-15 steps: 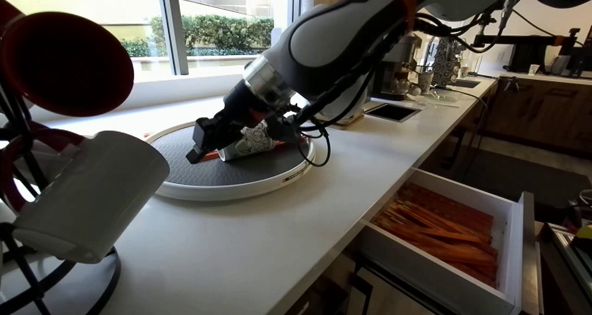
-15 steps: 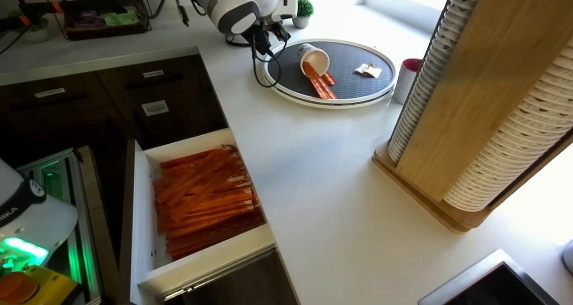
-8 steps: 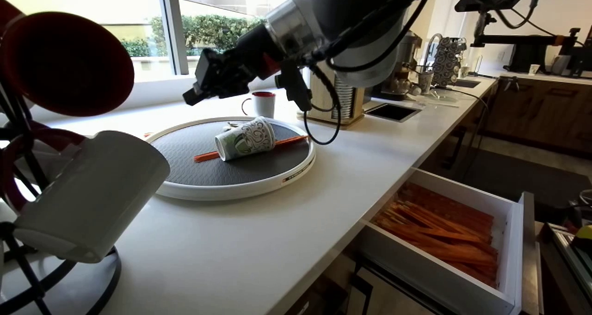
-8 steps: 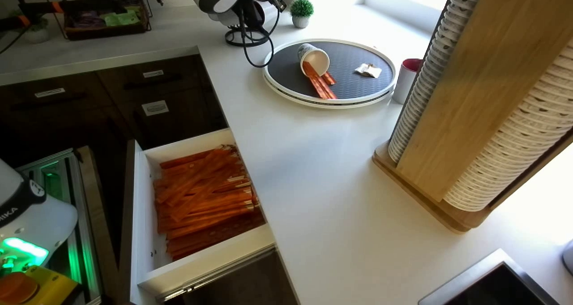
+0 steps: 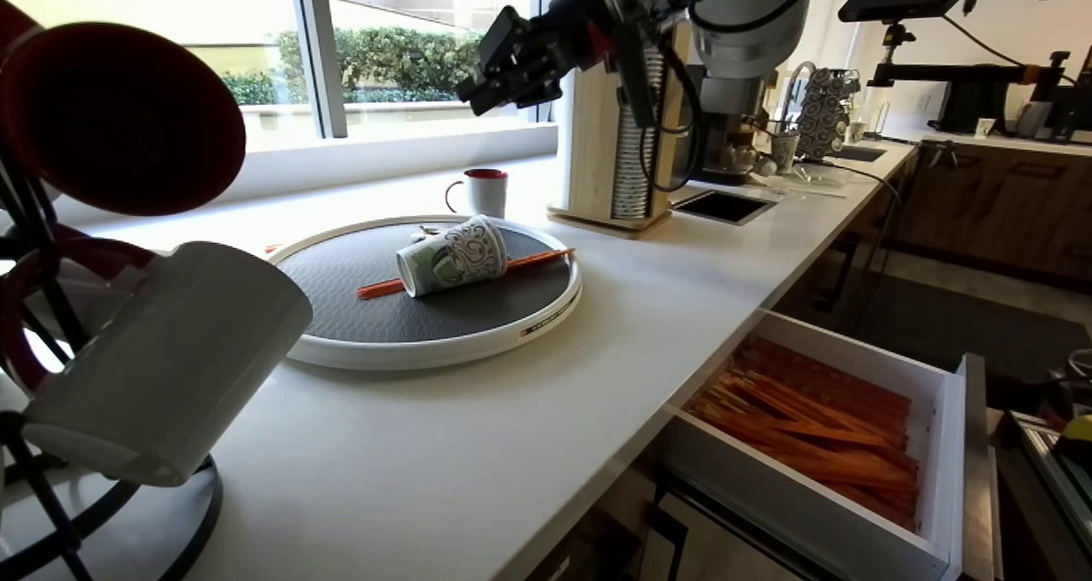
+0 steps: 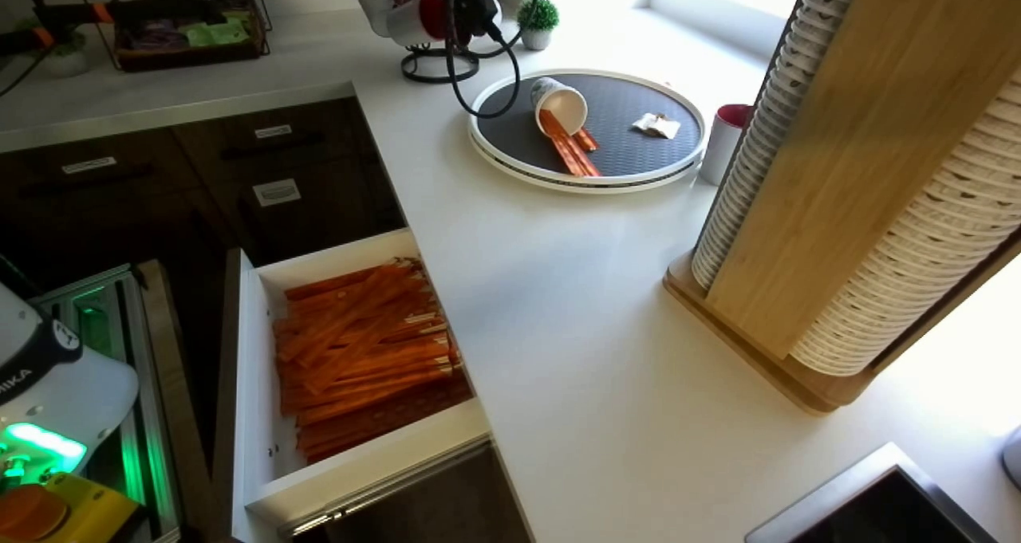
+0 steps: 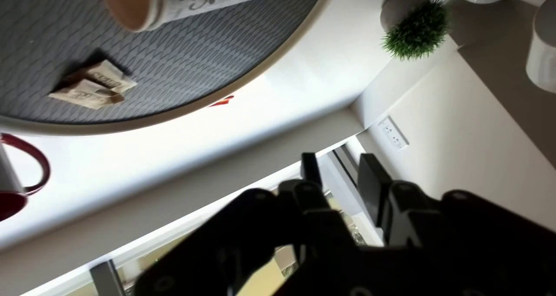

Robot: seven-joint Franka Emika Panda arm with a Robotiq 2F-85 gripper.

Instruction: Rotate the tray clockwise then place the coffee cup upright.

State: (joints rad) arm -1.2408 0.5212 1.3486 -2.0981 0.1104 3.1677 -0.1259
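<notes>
The large round tray [image 5: 333, 308] with dark top and white rim lies on the counter; it also shows in an exterior view [image 6: 638, 96] and the wrist view [image 7: 195, 70]. The coffee cup [image 5: 465, 257], cream-white with dark swirls, lies on its side on the tray. Orange sticks [image 6: 570, 152] poke from its mouth [image 6: 568, 111], and more show at its base end. My gripper [image 5: 512, 96] is raised well above the tray's far side, apart from the cup. In the wrist view the gripper [image 7: 339, 161] is open, with nothing between its fingers.
Paper packets [image 6: 656, 125] lie on the tray. A red-rimmed mug [image 5: 486, 195] and a wooden cup dispenser [image 6: 829, 168] stand beside it. A mug rack [image 5: 171, 368] is near the camera. The open drawer [image 6: 359, 352] holds orange sticks. A small plant [image 6: 538, 25] stands behind.
My gripper has risen from low over the tray, in front of the cup, and then moved towards the cup dispenser. The tray and the lying cup have not visibly moved.
</notes>
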